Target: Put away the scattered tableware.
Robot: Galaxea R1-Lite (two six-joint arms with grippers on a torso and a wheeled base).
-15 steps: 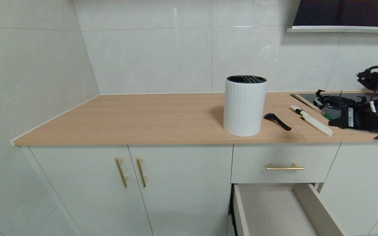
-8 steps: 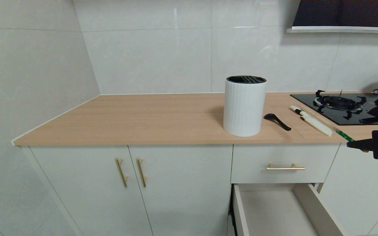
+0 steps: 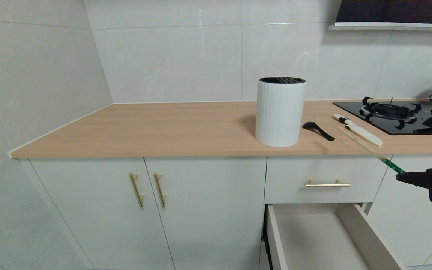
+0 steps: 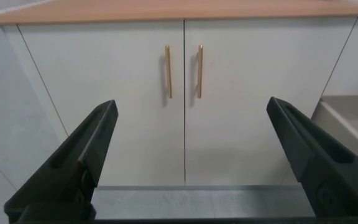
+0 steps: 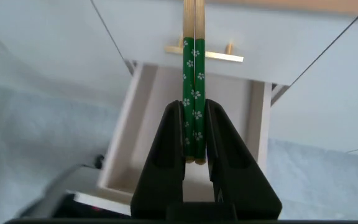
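Currently transfer step in hand: chopsticks [image 3: 369, 149] pinched at green ends by right gripper [image 3: 399, 176], held above and right of open drawer [image 3: 274, 240]. Left gripper [image 4: 191, 109] spread, empty, left of drawer. Next: chopsticks to be lowered level into drawer, then released

The right gripper [image 5: 194, 134] clamps a pair of green-ended chopsticks [image 5: 192, 74] above the open white drawer [image 5: 166, 112] with its gold handle [image 5: 229, 56].

On the desk [image 3: 163, 127], left to right: holder [image 3: 280, 112], spoon [image 3: 318, 130], knife [image 3: 358, 129], stove [image 3: 392, 116]. Drawer [image 3: 313, 240] below, pulled out.
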